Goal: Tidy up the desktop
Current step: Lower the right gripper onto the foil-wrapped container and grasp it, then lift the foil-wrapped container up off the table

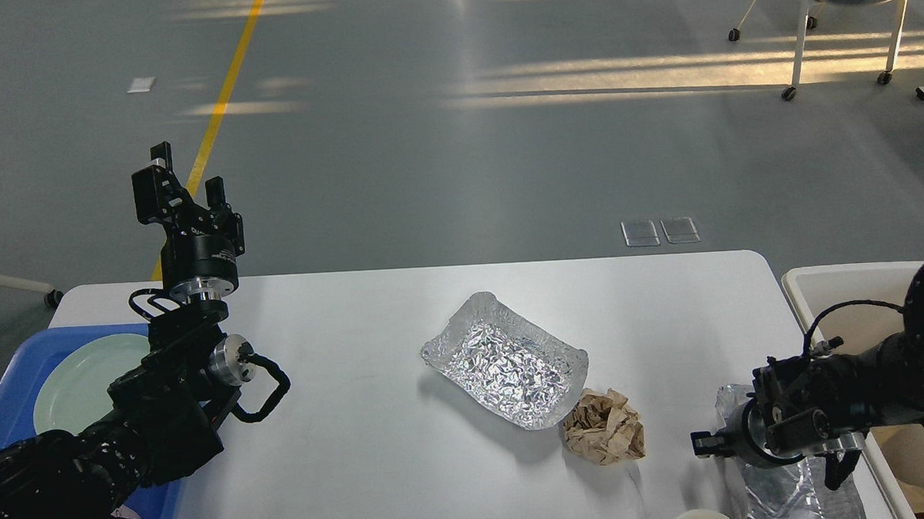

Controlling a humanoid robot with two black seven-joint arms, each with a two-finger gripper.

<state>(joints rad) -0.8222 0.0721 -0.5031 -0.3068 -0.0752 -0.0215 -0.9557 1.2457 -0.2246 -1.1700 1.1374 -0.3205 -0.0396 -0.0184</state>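
Desktop (377,454) bore foil tray (505,362) touching crumpled brown paper (604,426); right gripper (705,444), closure indiscernible, was at clear plastic (790,491). Left gripper (178,194) stood raised, fingers apart.

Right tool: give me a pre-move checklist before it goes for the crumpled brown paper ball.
1. Crumpled brown paper ball free on the large white desktop: ok, but it touches the near corner of the crinkled silver foil tray.
2. Right tool open: cannot tell, seen end-on and dark.
3. Path from the right tool to the ball: ok, only bare desktop between them.
4. Crushed clear plastic under the right arm: not ok, may get dragged.
5. Off-white plastic bin within view for drop-off: ok.
6. Left tool raised out of the way: ok.
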